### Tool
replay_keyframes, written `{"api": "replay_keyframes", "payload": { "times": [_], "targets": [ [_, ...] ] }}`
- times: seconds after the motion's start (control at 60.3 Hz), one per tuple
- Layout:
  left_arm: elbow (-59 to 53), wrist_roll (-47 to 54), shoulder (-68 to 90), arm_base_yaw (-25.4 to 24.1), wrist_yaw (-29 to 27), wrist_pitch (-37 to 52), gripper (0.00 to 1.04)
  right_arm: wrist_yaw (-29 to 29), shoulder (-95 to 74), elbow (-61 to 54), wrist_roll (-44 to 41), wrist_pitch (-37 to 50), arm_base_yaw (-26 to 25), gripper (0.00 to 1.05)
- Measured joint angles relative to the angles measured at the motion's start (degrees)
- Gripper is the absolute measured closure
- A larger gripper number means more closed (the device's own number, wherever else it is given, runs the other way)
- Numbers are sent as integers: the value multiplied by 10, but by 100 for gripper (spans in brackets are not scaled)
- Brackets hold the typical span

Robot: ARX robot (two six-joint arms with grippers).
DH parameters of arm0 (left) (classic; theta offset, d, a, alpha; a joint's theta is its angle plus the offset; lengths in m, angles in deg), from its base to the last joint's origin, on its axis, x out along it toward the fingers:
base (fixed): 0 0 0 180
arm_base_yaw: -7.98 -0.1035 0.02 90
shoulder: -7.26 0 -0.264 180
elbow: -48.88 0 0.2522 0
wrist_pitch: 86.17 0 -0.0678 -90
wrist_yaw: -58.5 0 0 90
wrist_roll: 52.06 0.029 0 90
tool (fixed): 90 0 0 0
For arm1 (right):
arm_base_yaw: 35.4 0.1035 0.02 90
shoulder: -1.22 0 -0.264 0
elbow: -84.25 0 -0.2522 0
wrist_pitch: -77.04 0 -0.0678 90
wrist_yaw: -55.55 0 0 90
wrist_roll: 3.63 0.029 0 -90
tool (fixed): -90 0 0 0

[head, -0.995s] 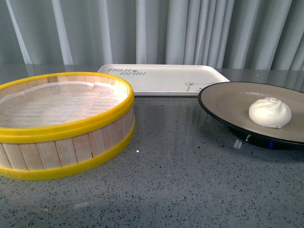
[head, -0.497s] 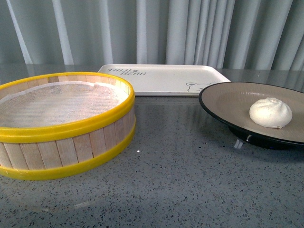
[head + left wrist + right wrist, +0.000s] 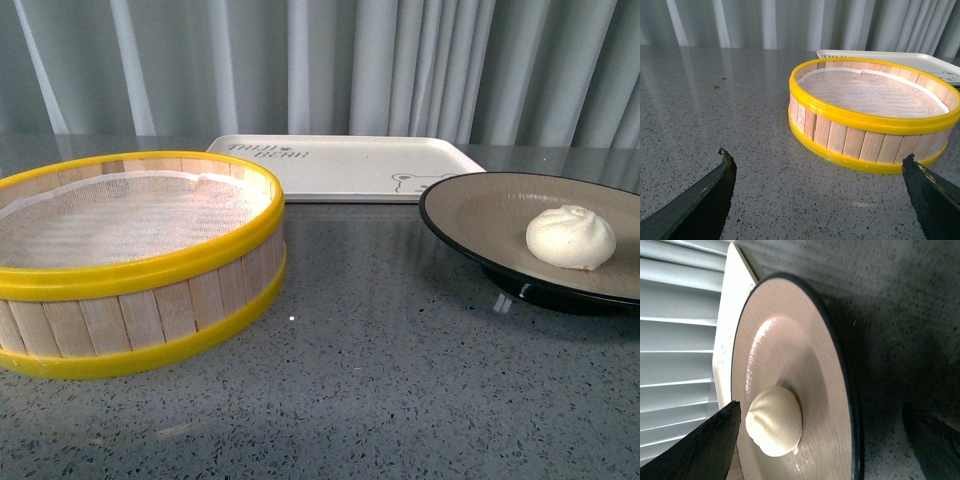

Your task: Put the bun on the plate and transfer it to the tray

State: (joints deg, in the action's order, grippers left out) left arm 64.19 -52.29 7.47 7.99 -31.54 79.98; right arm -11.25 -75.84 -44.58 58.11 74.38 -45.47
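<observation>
While spread wide and gripping nothing, left gripper [image 3: 815, 154] low over grey table [image 3: 380, 380], facing yellow-rimmed steamer basket [image 3: 150, 265] at near left. Equally wide, right gripper [image 3: 820, 406], dark fingers showing either side of plate [image 3: 470, 215] at right. Resting on plate's beige inside, right of centre: bun [image 3: 570, 237]. At far middle, behind both: tray [image 3: 340, 165].

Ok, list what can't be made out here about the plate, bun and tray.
Plate: the front view's right edge cuts off its right side.
Tray: in the front view, its near right corner and part of the bear drawing are hidden behind the plate. The lettering is too small to read.
What lies under the plate: in the front view, it is in shadow beneath the rim.
</observation>
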Motion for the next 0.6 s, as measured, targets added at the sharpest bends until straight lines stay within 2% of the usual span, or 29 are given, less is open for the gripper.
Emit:
{"api": "replay_keyframes", "payload": {
  "times": [0.099, 0.249, 0.298, 0.365, 0.531, 0.597],
  "targets": [
    [0, 0, 0, 0, 0, 0, 7, -2, 0, -12, 19, 9, 19, 10],
    [0, 0, 0, 0, 0, 0, 7, -4, 1, -24, 27, 12, 27, 48],
    [0, 0, 0, 0, 0, 0, 7, -4, 2, -25, 27, 12, 28, 56],
    [0, 0, 0, 0, 0, 0, 7, -3, 8, -29, 27, 12, 29, 72],
    [0, 0, 0, 0, 0, 0, 7, 0, 21, -35, 27, 12, 29, 98],
    [0, 0, 0, 0, 0, 0, 7, 7, 30, -36, 31, 15, 28, 102]
  ]
}}
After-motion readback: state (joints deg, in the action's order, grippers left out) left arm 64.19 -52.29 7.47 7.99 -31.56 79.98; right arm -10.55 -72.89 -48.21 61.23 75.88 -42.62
